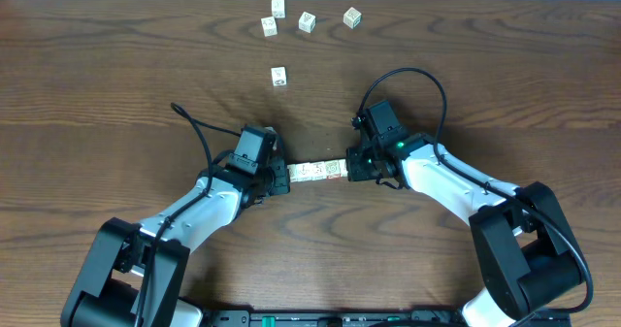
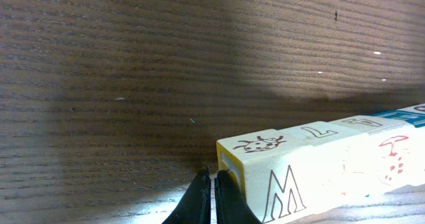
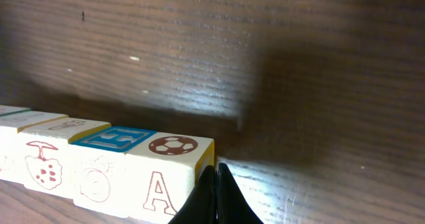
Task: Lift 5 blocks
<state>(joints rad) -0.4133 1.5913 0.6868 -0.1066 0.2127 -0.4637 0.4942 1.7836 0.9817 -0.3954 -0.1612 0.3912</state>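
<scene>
- Pressing against the row of blocks (image 1: pixel 319 170) from 9 o'clock: left gripper (image 2: pixel 212 192), fingers together.
- Right gripper (image 3: pixel 216 187), fingers together, at the row's 3 o'clock end.
- Loose blocks (image 1: pixel 307 21) at 12 o'clock.

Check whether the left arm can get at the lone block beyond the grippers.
Probably not yet. The path to the lone block is bare table, but the left gripper is shut and pressed against the block row, opposite the right gripper.
</scene>
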